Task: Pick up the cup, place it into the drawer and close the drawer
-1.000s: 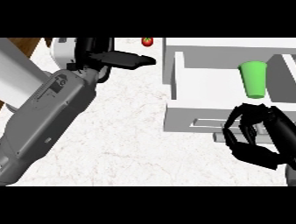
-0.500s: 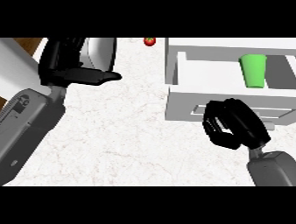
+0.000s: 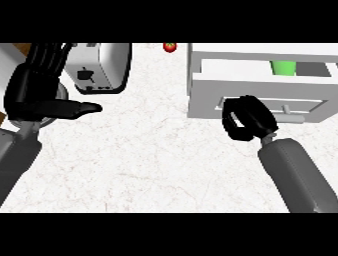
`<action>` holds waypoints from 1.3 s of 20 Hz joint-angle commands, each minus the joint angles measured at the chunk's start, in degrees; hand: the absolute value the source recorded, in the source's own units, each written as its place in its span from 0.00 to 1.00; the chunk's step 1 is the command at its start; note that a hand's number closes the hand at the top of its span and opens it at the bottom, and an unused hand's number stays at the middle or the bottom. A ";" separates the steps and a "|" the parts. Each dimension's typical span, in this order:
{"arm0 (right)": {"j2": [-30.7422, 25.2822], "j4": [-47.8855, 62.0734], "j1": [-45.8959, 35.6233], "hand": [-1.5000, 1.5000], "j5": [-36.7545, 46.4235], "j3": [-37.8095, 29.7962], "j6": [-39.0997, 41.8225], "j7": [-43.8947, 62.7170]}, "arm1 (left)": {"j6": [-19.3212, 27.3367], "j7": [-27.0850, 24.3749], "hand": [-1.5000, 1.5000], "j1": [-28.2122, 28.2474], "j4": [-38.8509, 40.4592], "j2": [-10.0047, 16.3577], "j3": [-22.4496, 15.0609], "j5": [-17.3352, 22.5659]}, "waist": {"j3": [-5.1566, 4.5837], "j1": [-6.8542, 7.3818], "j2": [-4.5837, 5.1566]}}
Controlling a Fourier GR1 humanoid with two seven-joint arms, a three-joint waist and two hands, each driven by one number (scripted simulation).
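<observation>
A green cup (image 3: pixel 283 67) stands inside the white drawer (image 3: pixel 264 97), which is pulled out only a little at the upper right. My right hand (image 3: pixel 247 119) is against the drawer's front panel near its handle, fingers curled and holding nothing. My left hand (image 3: pixel 43 85) is raised at the upper left with fingers straight and the thumb sticking out to the right, holding nothing.
A silver toaster (image 3: pixel 98 67) sits at the back left, partly behind my left hand. A small red fruit (image 3: pixel 170 47) lies at the back centre. The white marble counter (image 3: pixel 142 170) spreads across the middle and front.
The drawer has slid further in, hiding more of the cup. My right hand followed its front panel inward. The left hand stayed raised at the left.
</observation>
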 commanded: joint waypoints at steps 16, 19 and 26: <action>-5.15 40.23 -26.49 1.00 -3.67 -13.06 0.37 -9.45 | -8.43 -3.56 0.00 7.09 -1.87 -0.51 2.60 -0.50 | 0.21 3.66 1.99; -7.94 40.59 -27.50 1.00 -4.86 -14.31 2.43 -10.73 | -7.91 -1.09 0.00 3.89 -1.68 -0.39 2.75 -0.19 | 0.30 3.94 2.46; -8.15 40.25 -27.16 1.00 -7.48 -16.87 1.47 -13.58 | -9.26 -1.75 0.00 4.91 -1.72 -2.09 1.68 -0.07 | 0.35 4.47 2.93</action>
